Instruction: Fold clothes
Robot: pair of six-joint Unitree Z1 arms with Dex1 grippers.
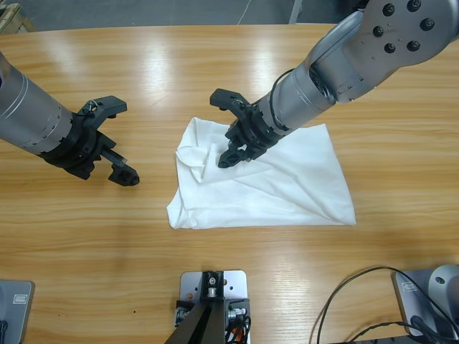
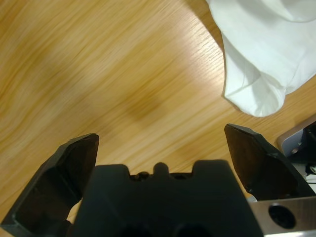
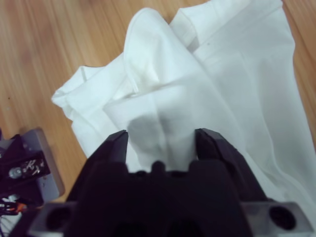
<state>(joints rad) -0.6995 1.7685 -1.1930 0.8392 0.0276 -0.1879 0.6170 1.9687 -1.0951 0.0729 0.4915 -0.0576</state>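
Observation:
The white T-shirt lies partly folded and rumpled in the middle of the wooden table, with bunched folds along its left side. My right gripper comes in from the upper right and hovers open over the shirt's upper left part. In the right wrist view its jaws straddle a raised fold of the shirt without closing on it. My left gripper is open over bare wood, well left of the shirt. The left wrist view shows its gripper above wood, with a shirt corner at the upper right.
Bare wood surrounds the shirt on all sides. The table's far edge runs along the top of the high view. A black cable loops at the bottom right, near the front edge.

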